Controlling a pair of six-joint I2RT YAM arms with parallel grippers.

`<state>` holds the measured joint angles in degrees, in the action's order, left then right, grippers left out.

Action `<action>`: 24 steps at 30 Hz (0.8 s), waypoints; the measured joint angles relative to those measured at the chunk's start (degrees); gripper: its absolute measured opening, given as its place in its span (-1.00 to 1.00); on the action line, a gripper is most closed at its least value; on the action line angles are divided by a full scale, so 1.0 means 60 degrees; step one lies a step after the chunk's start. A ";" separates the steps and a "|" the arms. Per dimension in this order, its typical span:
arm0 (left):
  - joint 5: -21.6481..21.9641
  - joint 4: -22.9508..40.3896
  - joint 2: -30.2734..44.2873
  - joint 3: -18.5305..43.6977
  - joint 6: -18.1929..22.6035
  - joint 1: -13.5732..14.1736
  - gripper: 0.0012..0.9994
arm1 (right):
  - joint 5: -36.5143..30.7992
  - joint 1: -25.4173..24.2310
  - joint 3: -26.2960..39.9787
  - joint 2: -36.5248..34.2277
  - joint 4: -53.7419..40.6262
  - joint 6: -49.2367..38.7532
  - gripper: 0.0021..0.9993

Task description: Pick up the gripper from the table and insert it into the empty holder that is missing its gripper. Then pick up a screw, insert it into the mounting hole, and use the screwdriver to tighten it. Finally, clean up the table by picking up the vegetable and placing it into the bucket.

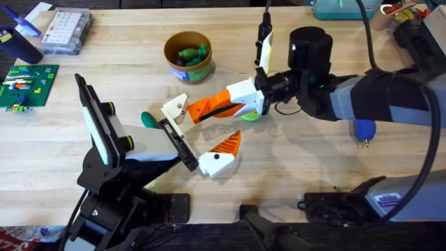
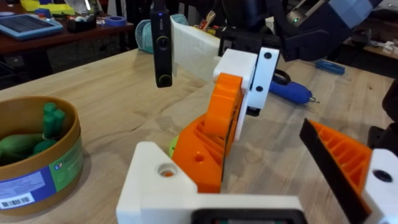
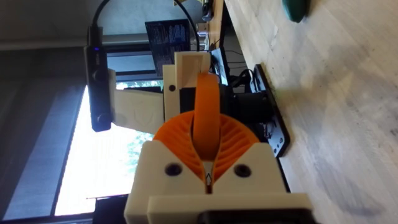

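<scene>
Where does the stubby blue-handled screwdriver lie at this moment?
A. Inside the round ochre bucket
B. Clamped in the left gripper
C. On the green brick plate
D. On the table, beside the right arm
D: the stubby blue-handled screwdriver lies on the wooden table against the right arm, untouched by either gripper.

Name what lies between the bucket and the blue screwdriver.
Overhead view: the right arm's wrist and end effector, clamping the gripper, lie between bucket and screwdriver.
</scene>
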<state>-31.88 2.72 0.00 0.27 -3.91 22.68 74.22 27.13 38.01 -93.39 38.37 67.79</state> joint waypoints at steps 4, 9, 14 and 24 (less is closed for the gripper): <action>0.0010 0.0015 -0.0002 0.0000 0.0001 0.0000 0.98 | 0.0003 0.0001 -0.0010 -0.0012 -0.0063 -0.0001 -0.96; 0.0056 0.0015 -0.0001 0.0000 0.0001 -0.0003 0.98 | 0.0017 -0.0006 -0.0021 -0.0021 0.0730 0.0065 -0.96; 0.0072 0.0015 -0.0002 0.0000 0.0001 0.0000 0.98 | 0.0029 -0.0006 -0.0021 -0.0018 0.0932 0.0252 -0.96; 0.0080 0.0015 0.0000 0.0000 0.0001 -0.0001 0.98 | -0.0010 0.0005 -0.0021 -0.0021 0.0950 0.0464 -0.96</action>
<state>-31.40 2.81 0.00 0.27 -3.90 22.67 74.16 27.16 37.89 -93.51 44.07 70.57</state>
